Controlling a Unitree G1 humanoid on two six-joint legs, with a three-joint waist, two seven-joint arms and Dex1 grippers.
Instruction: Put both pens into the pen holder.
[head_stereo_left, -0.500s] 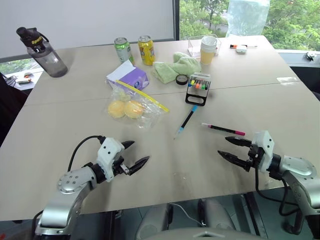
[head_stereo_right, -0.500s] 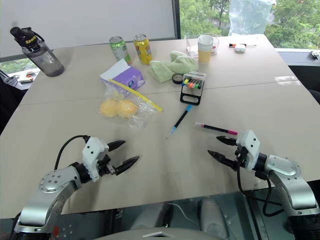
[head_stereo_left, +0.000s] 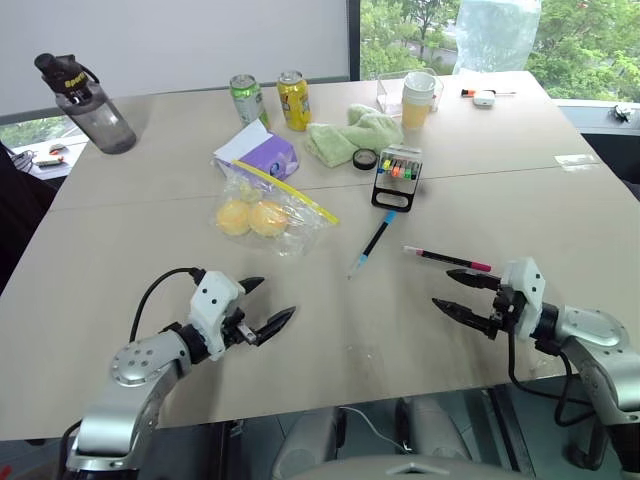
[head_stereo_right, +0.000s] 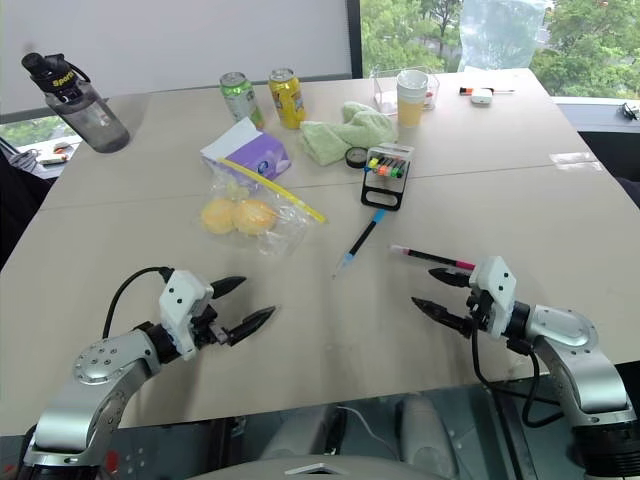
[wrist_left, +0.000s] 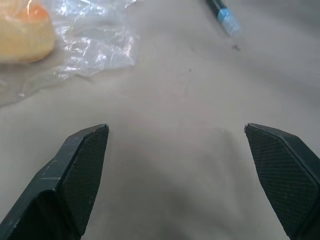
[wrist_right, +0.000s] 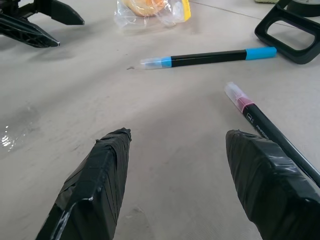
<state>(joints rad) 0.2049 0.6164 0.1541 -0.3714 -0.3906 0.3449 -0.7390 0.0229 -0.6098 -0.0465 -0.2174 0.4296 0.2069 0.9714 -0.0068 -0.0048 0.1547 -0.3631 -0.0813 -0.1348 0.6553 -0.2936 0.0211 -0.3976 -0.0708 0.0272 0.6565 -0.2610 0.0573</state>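
left eye view: both pens lie on the surface, the pink-ended pen (head_stereo_left: 447, 259) just beyond the right claw (head_stereo_left: 456, 295), the blue-capped pen (head_stereo_left: 372, 243) further ahead. both the right claw and the left claw (head_stereo_left: 264, 304) are open and empty. neither pen is yet in the pen holder (head_stereo_left: 396, 176), well beyond them, so the whole task is left.

A long beige table (head_stereo_left: 150, 290) is seen carrying everything. At the far left corner a dark water bottle (head_stereo_left: 85, 105) is standing upright. Two cans, one green (head_stereo_left: 244, 100) and one yellow (head_stereo_left: 292, 99), are standing side by side near the far edge. A purple tissue pack (head_stereo_left: 258, 154) is lying in front of them, with a clear zip bag of yellow buns (head_stereo_left: 262, 212) just beside it. A green cloth (head_stereo_left: 348, 137) is lying crumpled beside a cup (head_stereo_left: 417, 98) and a clear plastic box (head_stereo_left: 390, 93).
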